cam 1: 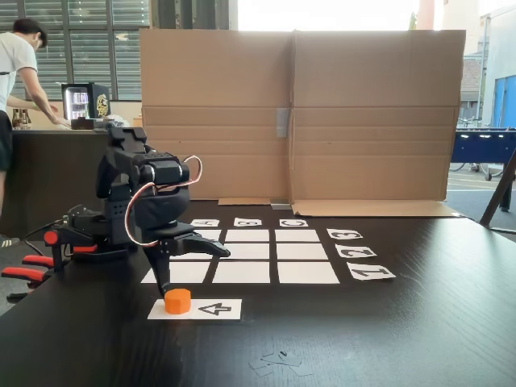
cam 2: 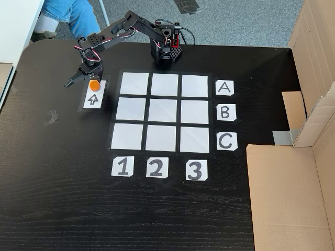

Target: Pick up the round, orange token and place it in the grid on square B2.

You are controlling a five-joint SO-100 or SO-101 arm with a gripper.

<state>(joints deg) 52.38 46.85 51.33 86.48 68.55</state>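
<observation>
You see the token resting on the white arrow strip, at the end the black arrow points toward. In a fixed view from above, the token sits at the 12 o'clock end of the strip, and the strip lies at 9 o'clock of the grid, apart from it across a dark gap of table.

The gripper hangs low over the strip. Its fingers are spread open: one points straight down and ends just behind the token, the other angles out away from the grid above bare table. In the top-down fixed view the gripper straddles the token's 10 o'clock side, one finger reaching out to 9 o'clock. You cannot tell from either view whether a finger touches the token.

Square B2 is bare white paper, with neighbour cells on all four edges. Labels A, B, C stand at 3 o'clock of the grid, and labels 1, 2, 3 at 6 o'clock.

The arm base is fixed at the table's 12 o'clock edge, just beyond the grid. A cardboard screen stands along one table edge. A person leans at a counter in the background.
</observation>
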